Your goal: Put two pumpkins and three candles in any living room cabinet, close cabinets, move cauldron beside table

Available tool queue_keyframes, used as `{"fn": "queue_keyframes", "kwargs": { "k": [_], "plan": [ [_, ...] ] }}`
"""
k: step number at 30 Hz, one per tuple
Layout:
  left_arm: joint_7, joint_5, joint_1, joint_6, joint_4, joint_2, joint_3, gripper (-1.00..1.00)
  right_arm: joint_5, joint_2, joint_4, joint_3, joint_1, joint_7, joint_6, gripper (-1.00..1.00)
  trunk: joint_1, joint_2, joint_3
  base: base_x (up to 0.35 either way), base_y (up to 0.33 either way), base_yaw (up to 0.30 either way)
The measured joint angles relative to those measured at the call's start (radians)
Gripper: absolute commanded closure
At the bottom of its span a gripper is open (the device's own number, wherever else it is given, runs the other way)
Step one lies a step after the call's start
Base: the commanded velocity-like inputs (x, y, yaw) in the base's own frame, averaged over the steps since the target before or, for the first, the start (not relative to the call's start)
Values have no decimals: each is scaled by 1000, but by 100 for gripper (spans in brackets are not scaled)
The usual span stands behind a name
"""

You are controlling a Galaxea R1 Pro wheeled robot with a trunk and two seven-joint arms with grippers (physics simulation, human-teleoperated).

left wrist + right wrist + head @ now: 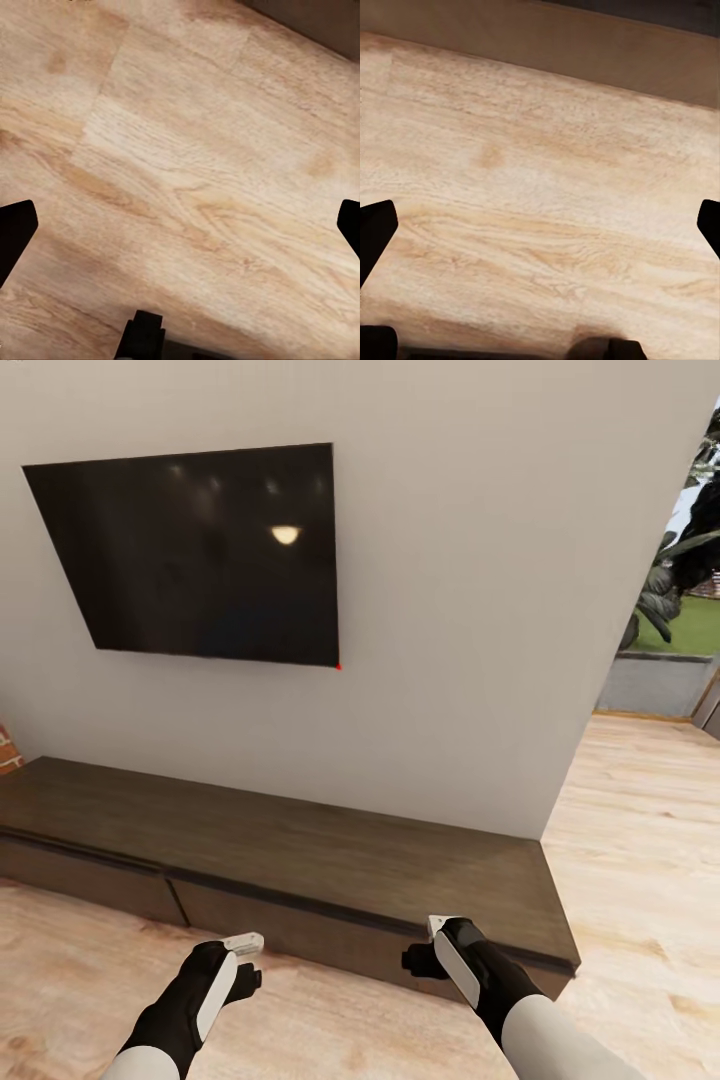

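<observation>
Head view: the cabinet (300, 860), a long, low dark-brown unit, stands against a pale wall (480, 610) just ahead of both grippers, its drawer fronts flush and shut. A black screen (200, 550) hangs on the wall above it. The left gripper (243, 960) hovers over the wood floor (80, 960), close in front of the left part of the cabinet's right-hand drawer front. The right gripper (425, 950) is held near the front of the cabinet's right end.

Left wrist view: both fingertips (15, 229) sit at the frame's opposite edges, spread wide, with nothing but floor (187, 172) between them.

Right wrist view: the fingertips (375, 232) are likewise spread wide and empty over the floor (540, 210); the cabinet's base (585, 52) lies just beyond them.

An opening past the wall's right end shows greenery (690, 580) outdoors.
</observation>
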Motion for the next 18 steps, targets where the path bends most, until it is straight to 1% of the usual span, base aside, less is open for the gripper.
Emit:
{"fn": "queue_keyframes", "kwargs": {
  "k": [18],
  "plan": [
    [0,2,0,0,0,0,-1,-100,-1,0,1,0,0,0,0,-100,-69,126,56,0,0,0]
  ]
}}
